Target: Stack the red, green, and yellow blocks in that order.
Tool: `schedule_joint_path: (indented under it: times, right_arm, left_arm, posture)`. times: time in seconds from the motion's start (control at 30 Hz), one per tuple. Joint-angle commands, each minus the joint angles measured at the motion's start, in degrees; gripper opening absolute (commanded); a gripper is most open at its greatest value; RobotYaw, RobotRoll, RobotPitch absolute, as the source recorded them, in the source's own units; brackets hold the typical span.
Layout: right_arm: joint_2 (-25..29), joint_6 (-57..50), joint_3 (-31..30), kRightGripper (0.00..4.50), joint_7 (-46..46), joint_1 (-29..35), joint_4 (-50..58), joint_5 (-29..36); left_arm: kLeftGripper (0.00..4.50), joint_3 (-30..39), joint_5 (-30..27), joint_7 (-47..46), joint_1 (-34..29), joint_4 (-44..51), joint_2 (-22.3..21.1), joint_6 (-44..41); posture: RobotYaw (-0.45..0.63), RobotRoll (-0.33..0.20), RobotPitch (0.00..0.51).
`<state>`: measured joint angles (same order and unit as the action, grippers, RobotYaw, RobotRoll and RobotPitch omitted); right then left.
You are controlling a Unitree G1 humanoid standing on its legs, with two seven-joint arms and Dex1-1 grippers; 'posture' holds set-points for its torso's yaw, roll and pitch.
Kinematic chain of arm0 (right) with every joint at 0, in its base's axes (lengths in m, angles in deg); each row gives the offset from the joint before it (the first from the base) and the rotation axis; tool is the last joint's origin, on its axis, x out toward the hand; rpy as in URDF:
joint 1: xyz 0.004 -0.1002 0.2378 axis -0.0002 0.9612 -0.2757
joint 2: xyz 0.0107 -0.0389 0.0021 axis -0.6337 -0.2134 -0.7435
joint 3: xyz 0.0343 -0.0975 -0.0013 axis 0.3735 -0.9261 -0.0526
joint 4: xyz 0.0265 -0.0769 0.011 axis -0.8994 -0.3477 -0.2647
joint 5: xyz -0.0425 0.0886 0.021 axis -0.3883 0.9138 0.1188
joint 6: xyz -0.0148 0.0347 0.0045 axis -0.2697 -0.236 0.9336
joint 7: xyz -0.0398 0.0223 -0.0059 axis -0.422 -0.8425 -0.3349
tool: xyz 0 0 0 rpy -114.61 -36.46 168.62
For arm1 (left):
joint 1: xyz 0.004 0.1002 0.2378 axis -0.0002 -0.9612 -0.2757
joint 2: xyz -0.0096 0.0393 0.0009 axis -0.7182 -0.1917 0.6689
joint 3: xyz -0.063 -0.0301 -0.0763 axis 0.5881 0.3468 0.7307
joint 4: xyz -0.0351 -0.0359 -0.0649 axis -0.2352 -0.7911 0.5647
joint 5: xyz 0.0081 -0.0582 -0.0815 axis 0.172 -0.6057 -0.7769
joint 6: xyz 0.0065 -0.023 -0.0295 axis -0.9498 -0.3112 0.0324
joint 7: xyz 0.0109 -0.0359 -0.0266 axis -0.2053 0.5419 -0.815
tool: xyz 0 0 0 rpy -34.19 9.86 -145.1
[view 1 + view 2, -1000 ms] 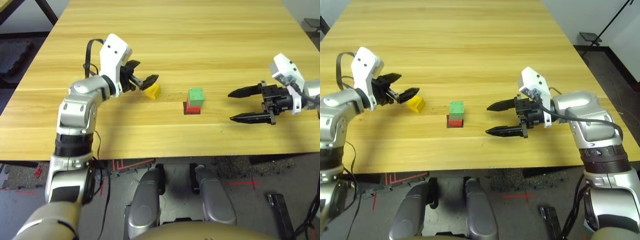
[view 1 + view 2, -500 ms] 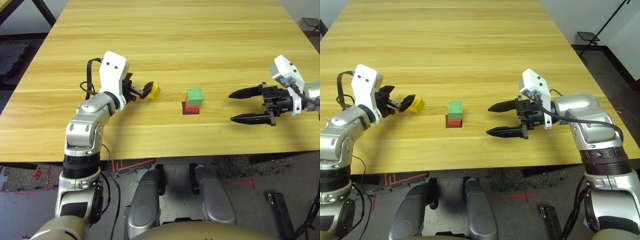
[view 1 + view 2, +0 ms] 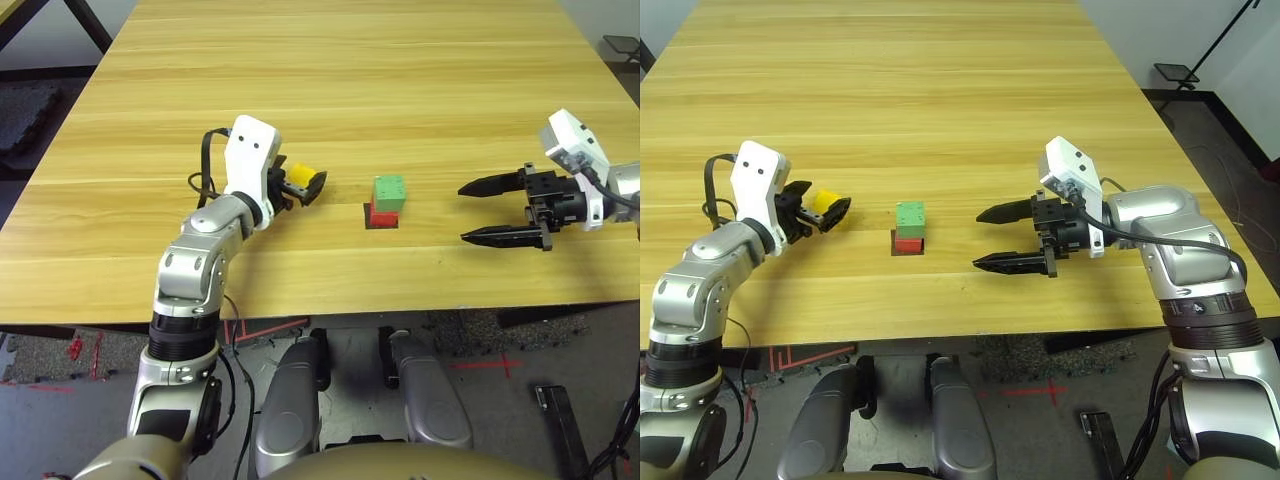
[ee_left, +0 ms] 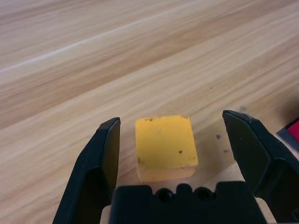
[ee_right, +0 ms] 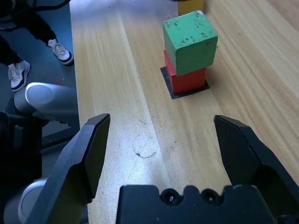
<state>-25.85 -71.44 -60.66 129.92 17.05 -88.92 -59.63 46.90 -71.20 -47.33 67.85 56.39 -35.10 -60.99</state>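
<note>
the left gripper [image 4: 168, 154] has closed in to straddle the yellow block [image 4: 164, 143], fingers apart.

Left arm bent at the elbow and reaching forward low over the bench, left pincer [image 3: 303, 186] spread open, one finger either side of the yellow block without touching it. Right arm held out to the side, forearm angled inward, right pincer [image 3: 1002, 237] level above the bench, fingers wide apart and pointing toward the middle, gripping nothing.
</note>
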Motion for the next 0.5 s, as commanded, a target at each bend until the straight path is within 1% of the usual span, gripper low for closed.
schedule_joint_path:
  times: [0.03,0.23,0.37,0.4,0.43,0.5]
  right_arm:
    - [-0.05,0.32,-0.04,4.50,0.09,-0.32,0.23,0.00]
    - [-0.04,0.40,-0.23,4.50,0.18,-0.51,0.20,-0.14]
    - [-0.17,0.65,-0.56,4.50,0.25,-0.78,-0.05,-0.41]
    - [-0.21,0.67,-0.63,4.50,0.25,-0.83,-0.07,-0.44]
    - [-0.27,0.67,-0.69,4.50,0.23,-0.90,-0.08,-0.44]
    - [-0.40,0.76,-0.83,4.50,0.20,-1.07,-0.18,-0.51]
  left_arm:
    - [4.48,-1.31,0.72,-0.22,-1.98,-2.04,-0.35,1.84]
    - [4.48,-2.06,1.96,-0.66,-2.56,-4.35,-0.68,4.35]
    - [4.48,-1.46,1.13,-0.67,-1.76,-5.53,0.19,6.19]
    - [4.19,-1.39,1.05,-0.69,-1.60,-5.78,0.30,6.44]
    - [4.08,-1.37,0.94,-0.59,-1.50,-5.99,0.34,6.62]
    - [3.53,-1.25,0.70,-0.56,-1.37,-6.44,0.52,7.00]
  posture:
    - [0.16,0.075,0.243]
    - [0.16,0.069,0.240]
    - [0.16,0.068,0.239]
    - [0.16,0.068,0.239]
    - [0.16,0.068,0.239]
    - [0.16,0.068,0.239]
